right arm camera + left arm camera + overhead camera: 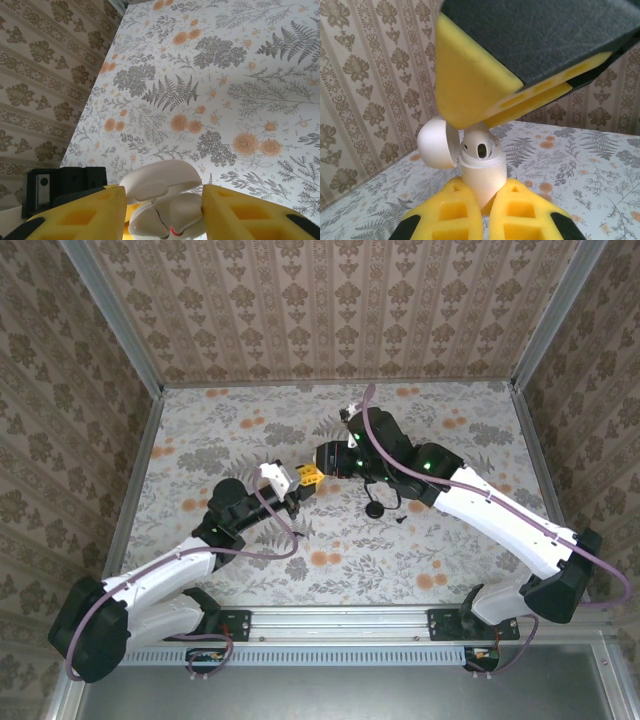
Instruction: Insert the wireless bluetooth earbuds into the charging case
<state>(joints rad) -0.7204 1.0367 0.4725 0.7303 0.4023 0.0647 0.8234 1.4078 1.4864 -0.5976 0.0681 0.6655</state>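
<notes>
charging case (481,172): one, white, with its hinged lid (437,146) swung open toward 9 o'clock in the left wrist view. it is off the table, standing tilted and pinched at its lower body between the two yellow fingers (445,215) of the left gripper (485,189), which is pressed together on it. one dark oval shows in the case's open top; whether that is an earbud or a bare socket i cannot tell.

in the right wrist view the right gripper (164,200) has its two yellow fingers (75,215) spread, one on each side of the case. whether the pads touch it i cannot tell.

from above, the two grippers meet near the middle of the floral table (200,430), the left arm reaching in from 7 o'clock and the right arm from 4 o'clock. one black round disc (375,508) lies on the table at 4 o'clock from the meeting point. one tiny black piece (400,519) lies just beside it at 4 o'clock, apart from the case.
</notes>
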